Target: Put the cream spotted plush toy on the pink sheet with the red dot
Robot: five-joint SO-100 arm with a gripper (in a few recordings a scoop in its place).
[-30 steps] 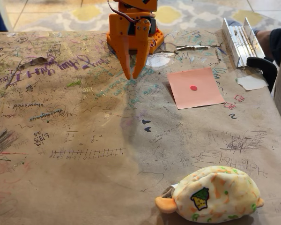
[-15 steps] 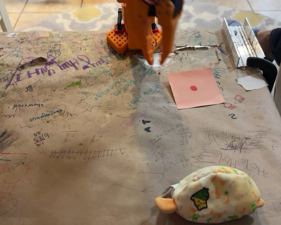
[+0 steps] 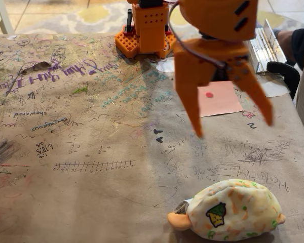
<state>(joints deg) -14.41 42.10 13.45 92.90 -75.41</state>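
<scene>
While spread wide, fingers (image 3: 266, 109) above cream spotted plush toy (image 3: 232, 210), apart.

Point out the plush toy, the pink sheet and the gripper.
plush toy (image 3: 233, 210): fixed view, on its spotted body.
pink sheet (image 3: 224, 101): fixed view, on the bare paper right of the red dot.
gripper (image 3: 234, 129): fixed view, midway between the open fingertips.

One cream spotted plush toy (image 3: 229, 210) lies below the fingertips. One pink sheet with the red dot (image 3: 220, 97) lies behind the two orange fingers (image 3: 189, 93). One white paper scrap (image 3: 273, 89) sits right of them.
</scene>
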